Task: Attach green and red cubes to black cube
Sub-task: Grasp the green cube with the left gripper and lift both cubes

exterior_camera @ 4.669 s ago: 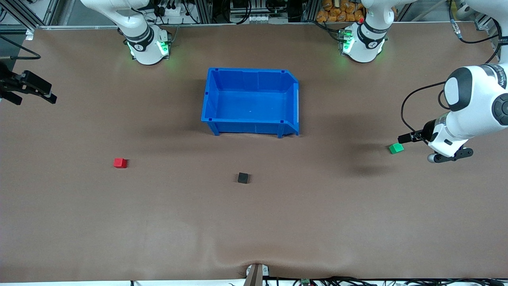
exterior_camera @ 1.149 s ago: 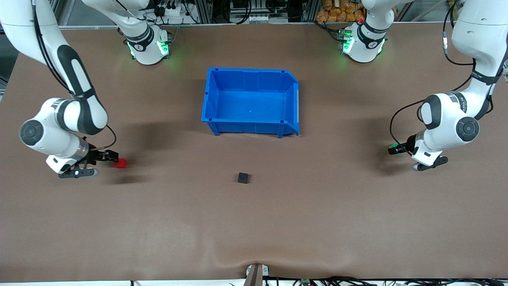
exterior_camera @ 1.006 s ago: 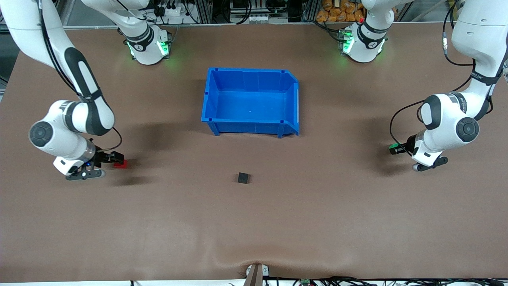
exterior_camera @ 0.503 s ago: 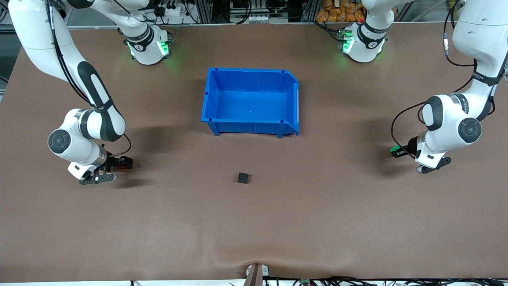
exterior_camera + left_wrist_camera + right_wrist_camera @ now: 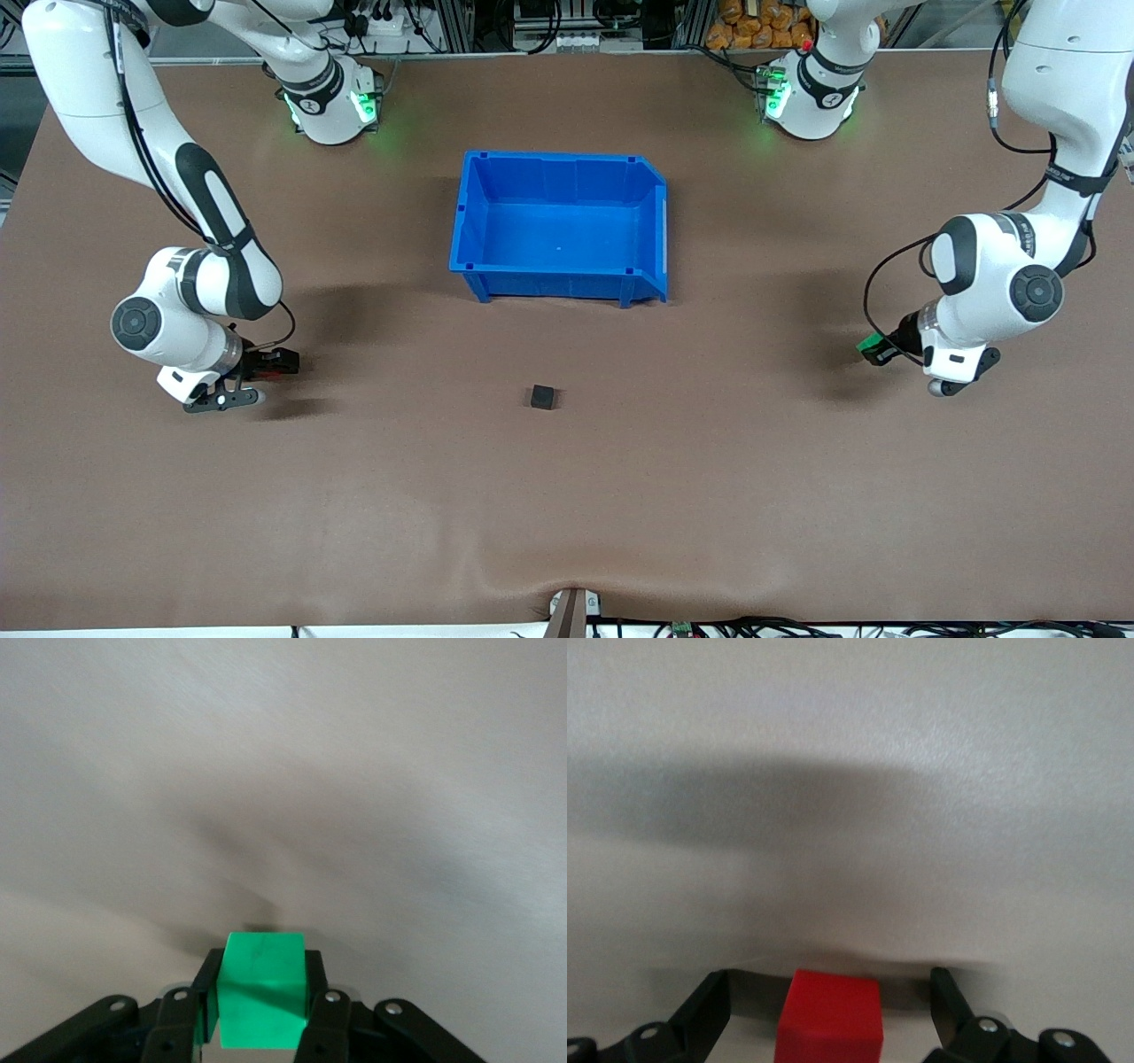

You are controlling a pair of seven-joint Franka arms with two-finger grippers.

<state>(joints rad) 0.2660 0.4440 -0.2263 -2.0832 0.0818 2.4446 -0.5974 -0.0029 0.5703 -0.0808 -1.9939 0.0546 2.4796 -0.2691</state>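
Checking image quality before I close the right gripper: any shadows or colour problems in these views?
Front view: soft arm shadows on the table, colours true. Right wrist view: table washed grey, broad shadow above the red cube. Left wrist view: same grey cast, green cube vivid.

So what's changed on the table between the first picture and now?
The right arm swung in from the table's edge; its open end effector now straddles the red cube, not yet gripped. The left end effector shut on the green cube and shifted it slightly nearer the front camera. The black cube and blue bin stayed put.
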